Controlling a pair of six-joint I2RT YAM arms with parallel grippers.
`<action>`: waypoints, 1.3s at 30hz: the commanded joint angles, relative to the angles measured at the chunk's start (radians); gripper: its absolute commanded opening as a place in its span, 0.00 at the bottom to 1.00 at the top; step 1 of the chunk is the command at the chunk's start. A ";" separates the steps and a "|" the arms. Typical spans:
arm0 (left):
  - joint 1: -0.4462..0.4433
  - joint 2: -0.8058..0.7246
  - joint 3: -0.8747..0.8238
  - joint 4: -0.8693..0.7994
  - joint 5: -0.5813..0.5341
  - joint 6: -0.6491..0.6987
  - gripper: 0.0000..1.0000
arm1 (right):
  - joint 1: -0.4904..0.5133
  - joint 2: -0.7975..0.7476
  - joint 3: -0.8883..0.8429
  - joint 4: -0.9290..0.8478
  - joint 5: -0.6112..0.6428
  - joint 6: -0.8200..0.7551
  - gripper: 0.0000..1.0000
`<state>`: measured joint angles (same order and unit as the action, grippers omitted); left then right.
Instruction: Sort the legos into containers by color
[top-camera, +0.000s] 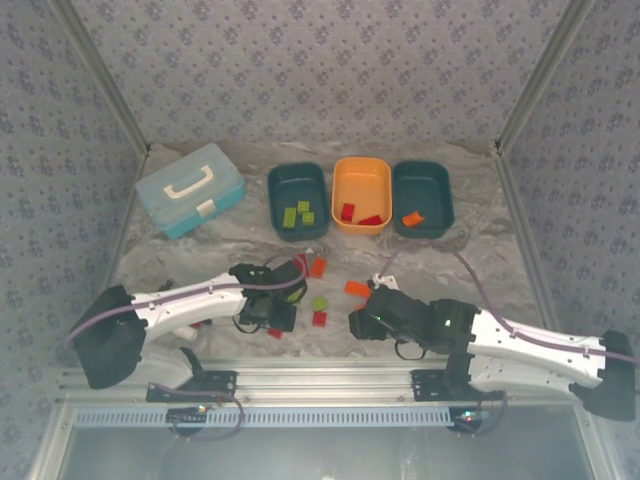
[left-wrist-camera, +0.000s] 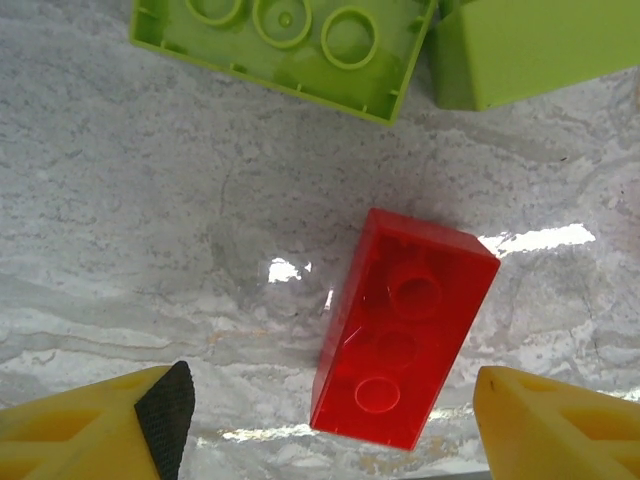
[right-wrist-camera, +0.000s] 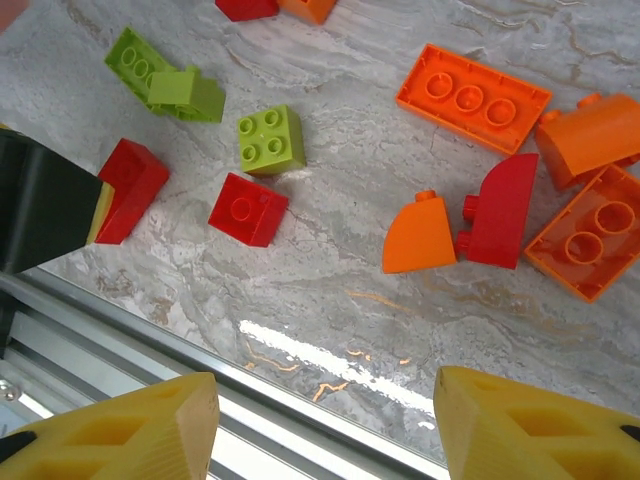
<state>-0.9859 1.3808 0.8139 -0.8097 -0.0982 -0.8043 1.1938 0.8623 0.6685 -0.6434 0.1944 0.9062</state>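
Open at left end effector (left-wrist-camera: 330, 410), straddling an untouched red lego (left-wrist-camera: 405, 330) on the counter (left-wrist-camera: 150, 250). Open, empty at right end effector (right-wrist-camera: 325, 420), over scattered legos (right-wrist-camera: 470, 100). Sorted: green legos (top-camera: 297, 215) in left teal tub (top-camera: 297, 180), red legos (top-camera: 348, 211) in orange tub (top-camera: 361, 180), orange lego (top-camera: 412, 217) in right teal tub (top-camera: 422, 185).

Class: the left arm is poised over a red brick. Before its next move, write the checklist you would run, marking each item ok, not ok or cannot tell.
1. Left end effector open: ok.
2. Red brick lies between its fingers, gaps on both sides: ok.
3. Fingers low enough to grip: cannot tell.
4. Lime bricks outside the grasp: ok, they lie beyond the red brick.
5. Orange tub holds other red pieces, room left: ok.
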 joint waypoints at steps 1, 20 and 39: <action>-0.024 0.032 -0.014 0.049 0.002 0.002 0.74 | 0.004 -0.028 -0.005 0.009 0.026 0.046 0.61; -0.043 0.127 -0.036 0.113 -0.027 -0.012 0.42 | -0.009 -0.023 0.012 -0.019 0.055 0.050 0.60; 0.171 0.424 0.792 0.093 0.111 0.218 0.34 | -0.367 0.007 0.162 -0.116 0.115 0.014 0.59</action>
<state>-0.8330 1.7035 1.4864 -0.7376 -0.0460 -0.6689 0.8707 0.8528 0.7803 -0.7456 0.2993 0.9501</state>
